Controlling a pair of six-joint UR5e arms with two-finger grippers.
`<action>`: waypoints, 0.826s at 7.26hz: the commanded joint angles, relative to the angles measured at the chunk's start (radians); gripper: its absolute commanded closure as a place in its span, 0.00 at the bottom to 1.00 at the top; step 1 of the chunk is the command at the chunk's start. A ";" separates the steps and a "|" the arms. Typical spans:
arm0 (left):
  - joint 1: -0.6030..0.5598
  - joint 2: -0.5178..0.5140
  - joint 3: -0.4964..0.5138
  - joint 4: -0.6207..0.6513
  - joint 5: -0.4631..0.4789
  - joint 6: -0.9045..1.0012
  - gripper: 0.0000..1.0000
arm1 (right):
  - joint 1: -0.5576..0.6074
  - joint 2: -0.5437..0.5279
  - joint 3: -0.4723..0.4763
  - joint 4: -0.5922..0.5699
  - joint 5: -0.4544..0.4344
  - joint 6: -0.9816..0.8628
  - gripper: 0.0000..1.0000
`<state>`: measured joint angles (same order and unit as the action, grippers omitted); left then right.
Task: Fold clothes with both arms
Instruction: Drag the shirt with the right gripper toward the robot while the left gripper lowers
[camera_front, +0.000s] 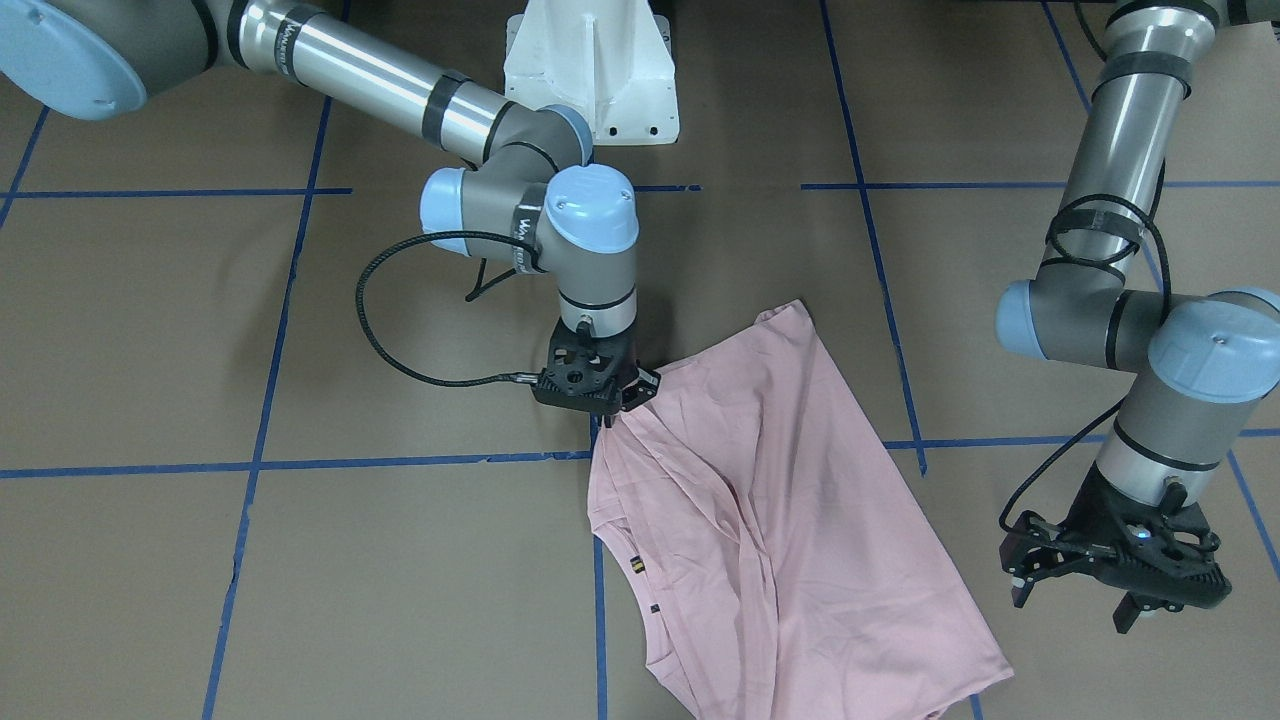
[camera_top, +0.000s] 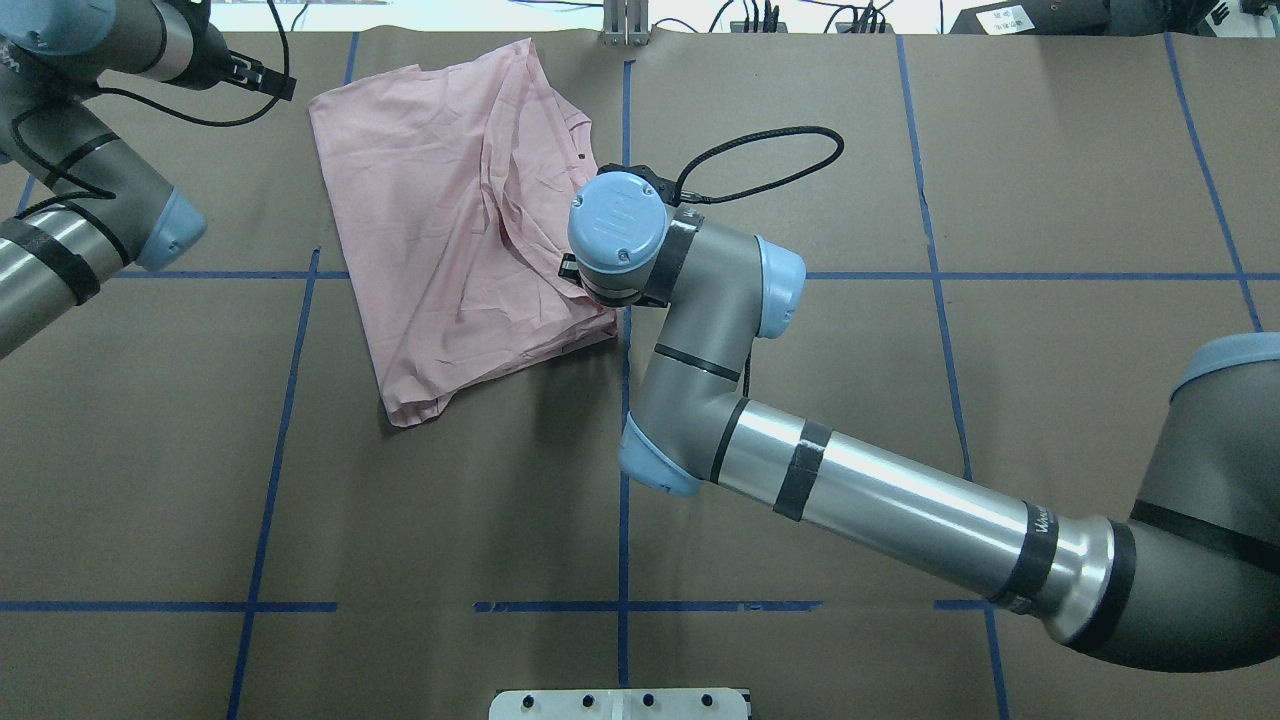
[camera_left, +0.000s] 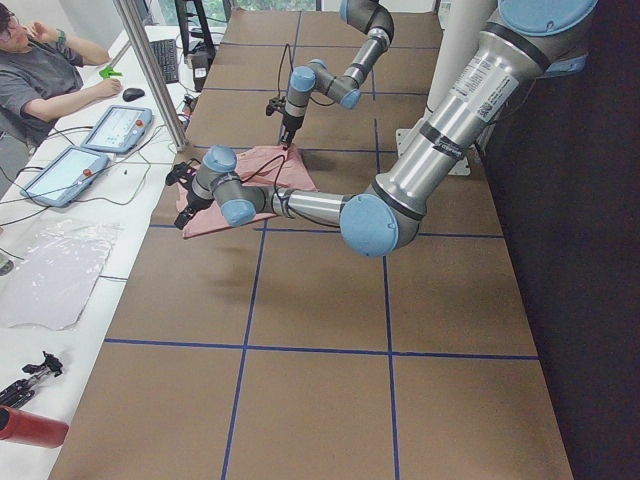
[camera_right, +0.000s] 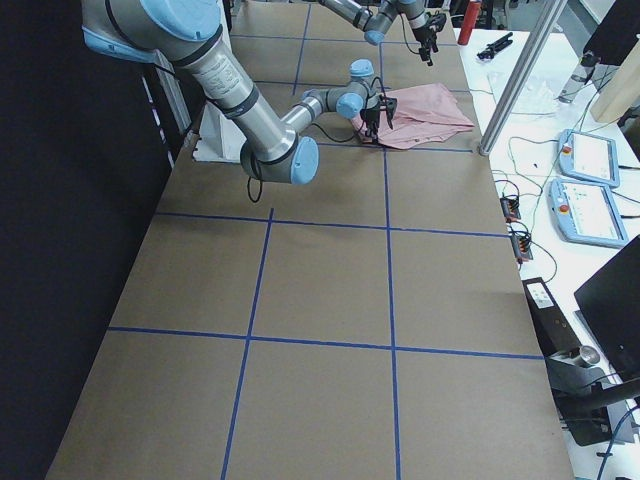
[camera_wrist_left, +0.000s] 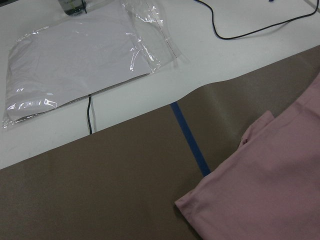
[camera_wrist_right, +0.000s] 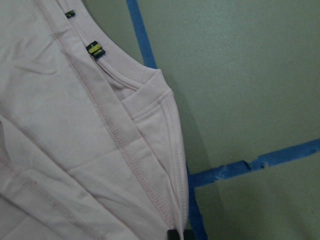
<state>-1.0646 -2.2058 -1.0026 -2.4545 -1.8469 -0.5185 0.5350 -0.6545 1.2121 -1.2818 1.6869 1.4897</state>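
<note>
**Right arm pinches the shirt's edge, left arm hangs free**

Front-facing view: the pink T-shirt (camera_front: 800, 520) lies rumpled and partly doubled over on the desk (camera_front: 400, 560), toward the operators' side. The right end effector (camera_front: 612, 412) sits at one edge, its fingers closed on a pinch of fabric that rises to meet them. The left end effector (camera_front: 1075, 600) hangs just off the opposite edge with fingers spread, holding nothing.

Overhead view: the right wrist covers its own grasp, so only the front and wrist views show it. The shirt's overall outline is clearest here.

Side views: these are too small to judge either grasp.

Right wrist view: up close are stitched hems, layered folds and a small dark collar tag (camera_wrist_right: 95, 49).

Left wrist view: a free corner of the shirt lies near, and a plastic bag (camera_wrist_left: 75, 65) rests beyond the desk.

The cloth looks light, limp and easily wrinkled. It will likely sag and drag, so hems and corners are the best holds.
</note>
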 joint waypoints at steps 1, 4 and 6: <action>0.000 -0.002 -0.002 0.000 0.000 0.000 0.00 | 0.000 -0.188 0.239 -0.004 -0.006 -0.003 1.00; 0.002 -0.002 -0.010 0.002 -0.002 -0.002 0.00 | -0.188 -0.408 0.531 -0.004 -0.174 0.059 1.00; 0.006 0.000 -0.057 0.029 -0.041 -0.040 0.00 | -0.303 -0.490 0.657 -0.023 -0.281 0.101 1.00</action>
<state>-1.0616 -2.2071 -1.0287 -2.4468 -1.8592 -0.5291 0.3041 -1.0887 1.7859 -1.2906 1.4713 1.5704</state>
